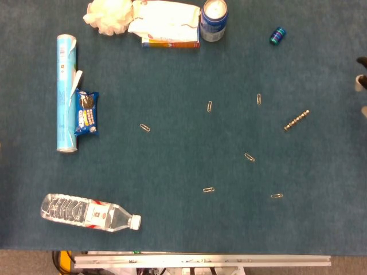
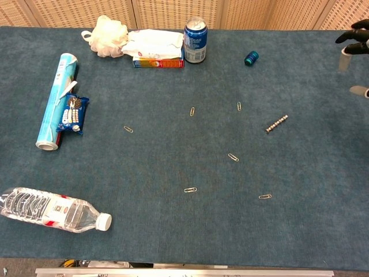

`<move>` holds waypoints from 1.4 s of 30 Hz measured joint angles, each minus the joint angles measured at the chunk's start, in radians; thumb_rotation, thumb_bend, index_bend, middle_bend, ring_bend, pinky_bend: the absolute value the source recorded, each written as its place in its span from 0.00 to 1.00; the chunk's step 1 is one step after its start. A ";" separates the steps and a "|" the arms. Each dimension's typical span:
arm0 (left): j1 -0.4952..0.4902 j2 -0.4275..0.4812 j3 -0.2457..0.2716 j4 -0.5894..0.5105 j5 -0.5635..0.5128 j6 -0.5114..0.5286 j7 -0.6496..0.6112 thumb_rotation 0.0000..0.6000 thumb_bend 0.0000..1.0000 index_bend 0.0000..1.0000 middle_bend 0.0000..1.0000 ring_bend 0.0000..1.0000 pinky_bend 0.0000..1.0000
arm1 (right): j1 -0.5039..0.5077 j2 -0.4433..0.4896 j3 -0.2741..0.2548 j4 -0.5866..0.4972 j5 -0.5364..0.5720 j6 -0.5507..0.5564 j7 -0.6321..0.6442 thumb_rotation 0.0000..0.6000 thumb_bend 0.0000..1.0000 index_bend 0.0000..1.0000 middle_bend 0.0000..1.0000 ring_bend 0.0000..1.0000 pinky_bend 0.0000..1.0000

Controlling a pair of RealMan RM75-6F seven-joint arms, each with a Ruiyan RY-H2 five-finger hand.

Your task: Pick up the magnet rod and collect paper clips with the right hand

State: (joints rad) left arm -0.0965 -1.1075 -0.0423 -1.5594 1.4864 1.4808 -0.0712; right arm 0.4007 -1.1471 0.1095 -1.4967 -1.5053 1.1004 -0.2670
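Note:
The magnet rod (image 1: 296, 120) (image 2: 276, 123) is a short beaded metal bar lying at an angle on the blue cloth, right of centre. Several paper clips lie scattered to its left and below, among them one (image 1: 258, 98) (image 2: 238, 106) near the rod, one (image 1: 249, 157) (image 2: 233, 157) at mid table and one (image 1: 276, 196) (image 2: 264, 197) nearer the front. My right hand (image 1: 361, 80) (image 2: 356, 55) shows only as fingertips at the right edge, spread apart, holding nothing, well to the right of and above the rod. My left hand is out of both views.
A blue tube (image 1: 65, 91), a cookie packet (image 1: 86, 113) and a water bottle (image 1: 86, 213) lie along the left side. At the back stand a white bath puff (image 1: 109, 15), a flat box with a white bag on it (image 1: 166, 26), a soda can (image 1: 213, 20) and a small blue cylinder (image 1: 277, 36).

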 measured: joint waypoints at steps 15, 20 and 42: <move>0.001 0.002 -0.002 0.001 -0.003 -0.003 -0.004 1.00 0.30 0.48 0.44 0.42 0.66 | 0.099 -0.146 -0.019 0.176 0.026 -0.120 -0.003 1.00 0.27 0.47 0.20 0.07 0.19; 0.003 0.003 -0.001 0.000 -0.001 -0.002 -0.005 1.00 0.30 0.48 0.44 0.42 0.66 | 0.123 -0.185 -0.035 0.217 0.030 -0.154 0.004 1.00 0.27 0.47 0.20 0.07 0.19; 0.008 0.009 -0.002 0.003 0.000 0.001 -0.026 1.00 0.30 0.48 0.44 0.42 0.66 | 0.199 -0.276 -0.071 0.266 0.059 -0.253 -0.029 1.00 0.27 0.47 0.19 0.07 0.19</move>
State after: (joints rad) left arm -0.0886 -1.0982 -0.0444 -1.5560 1.4859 1.4815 -0.0970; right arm 0.5995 -1.4229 0.0384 -1.2302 -1.4461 0.8477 -0.2958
